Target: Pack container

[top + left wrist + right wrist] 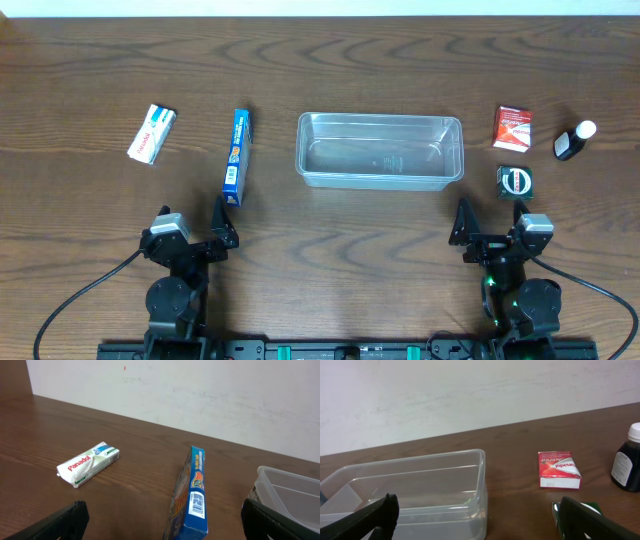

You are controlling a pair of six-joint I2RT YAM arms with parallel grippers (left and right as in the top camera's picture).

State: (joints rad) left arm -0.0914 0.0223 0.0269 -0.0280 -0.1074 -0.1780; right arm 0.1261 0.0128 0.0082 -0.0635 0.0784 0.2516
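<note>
The clear plastic container stands empty at the table's middle; it also shows in the right wrist view and in the left wrist view. My left gripper is open and empty, well above the table near the front edge; in the left wrist view a blue box stands on edge just ahead, between the fingers' line. My right gripper is open and empty, just right of the container's right end.
A white Panadol box lies far left, with the blue box beside it. Right of the container are a red box, a dark bottle with a white cap and a small green-black box.
</note>
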